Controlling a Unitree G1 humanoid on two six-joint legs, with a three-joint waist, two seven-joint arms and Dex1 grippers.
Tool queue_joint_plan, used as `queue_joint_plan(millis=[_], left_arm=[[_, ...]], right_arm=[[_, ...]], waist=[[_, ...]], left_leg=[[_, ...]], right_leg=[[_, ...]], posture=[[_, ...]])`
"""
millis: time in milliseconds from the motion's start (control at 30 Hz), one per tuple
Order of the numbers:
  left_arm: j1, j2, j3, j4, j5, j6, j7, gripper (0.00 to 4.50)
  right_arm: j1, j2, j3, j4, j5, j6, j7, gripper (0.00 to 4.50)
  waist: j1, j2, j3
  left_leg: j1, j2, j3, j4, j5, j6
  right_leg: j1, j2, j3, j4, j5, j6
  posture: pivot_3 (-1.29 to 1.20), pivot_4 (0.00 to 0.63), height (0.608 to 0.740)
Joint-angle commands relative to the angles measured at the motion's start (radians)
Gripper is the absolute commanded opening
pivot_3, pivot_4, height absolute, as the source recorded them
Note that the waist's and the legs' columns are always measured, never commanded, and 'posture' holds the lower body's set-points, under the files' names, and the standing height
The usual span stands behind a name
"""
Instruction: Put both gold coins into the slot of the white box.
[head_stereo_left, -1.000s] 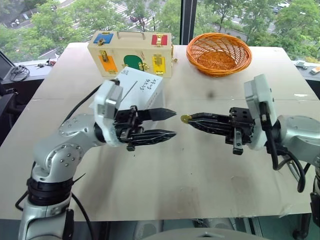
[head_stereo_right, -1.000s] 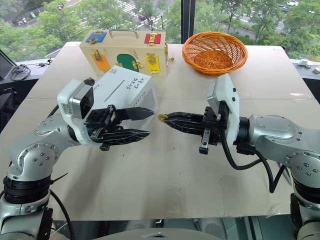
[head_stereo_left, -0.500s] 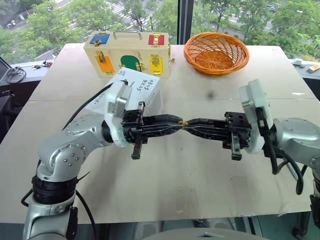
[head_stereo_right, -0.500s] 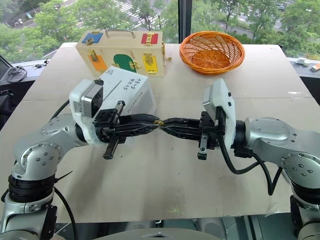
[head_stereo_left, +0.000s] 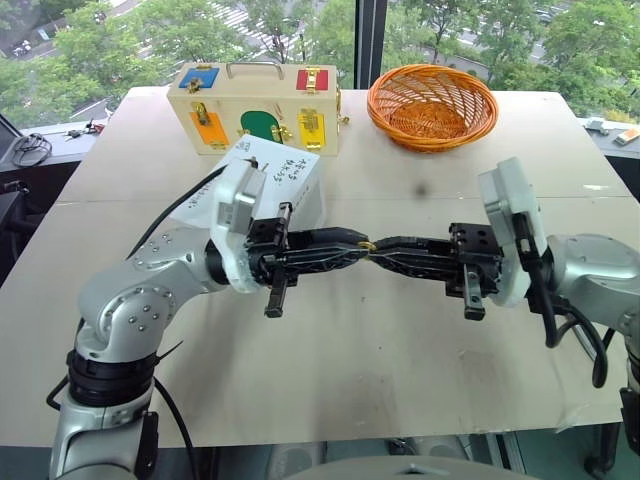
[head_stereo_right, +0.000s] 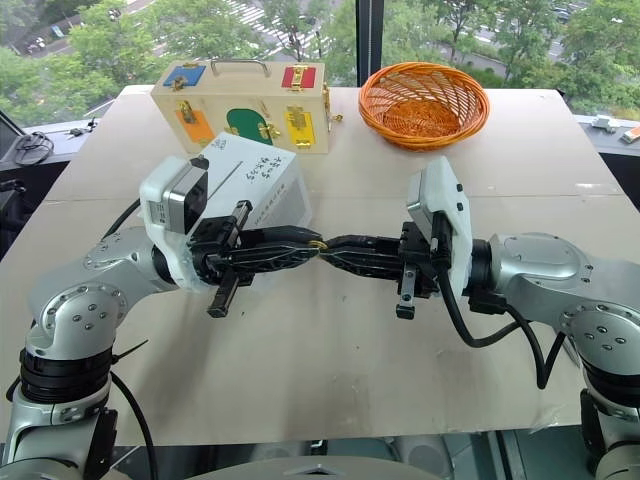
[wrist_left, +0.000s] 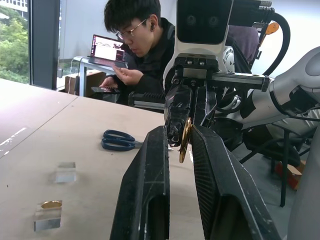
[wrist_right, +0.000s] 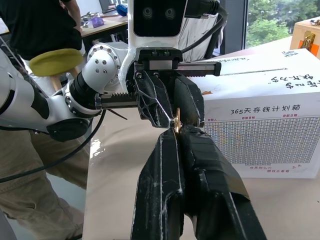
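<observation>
One gold coin (head_stereo_left: 367, 245) hangs edge-on above the table's middle, where both grippers meet tip to tip. My right gripper (head_stereo_left: 378, 246) is shut on it from the right. My left gripper (head_stereo_left: 356, 243) has almost closed on the same coin from the left. In the left wrist view a second gold coin (wrist_left: 50, 204) lies on a small clear holder on the table. The white box (head_stereo_left: 285, 175) stands behind my left wrist, and the slot (wrist_right: 255, 71) runs across its top face.
A tan wooden case (head_stereo_left: 260, 105) and an orange basket (head_stereo_left: 432, 105) stand at the table's far side. Blue scissors (wrist_left: 117, 140) and an empty clear holder (wrist_left: 65, 171) lie near the second coin. A person (wrist_left: 142, 55) sits beyond the table edge.
My left gripper's fingers stood wide open beside the coin a second ago; they have since almost closed on it. My right gripper has kept its grip. The camera shifted slightly.
</observation>
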Motion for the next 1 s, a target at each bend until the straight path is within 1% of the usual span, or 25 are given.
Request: queue_joint_plan(millis=[33, 1000], left_arm=[[-0.005, 0.012, -0.007, -0.042, -0.011, 0.011, 0.001, 0.72], [0.017, 0.037, -0.005, -0.064, -0.033, 0.052, 0.011, 0.72]], right_arm=[[-0.031, -0.004, -0.018, -0.012, 0.020, -0.024, 0.010, 0.00], [-0.028, -0.030, -0.027, -0.014, 0.021, -0.029, 0.019, 0.00]], waist=[[0.000, 0.000, 0.000], [0.000, 0.000, 0.000]], left_leg=[[0.000, 0.000, 0.000, 0.000, 0.000, 0.000], [0.000, 0.000, 0.000, 0.000, 0.000, 0.000]], right_leg=[[0.000, 0.000, 0.000, 0.000, 0.000, 0.000], [0.000, 0.000, 0.000, 0.000, 0.000, 0.000]], posture=[[0.00, 0.150, 0.740], [0.00, 0.150, 0.740]])
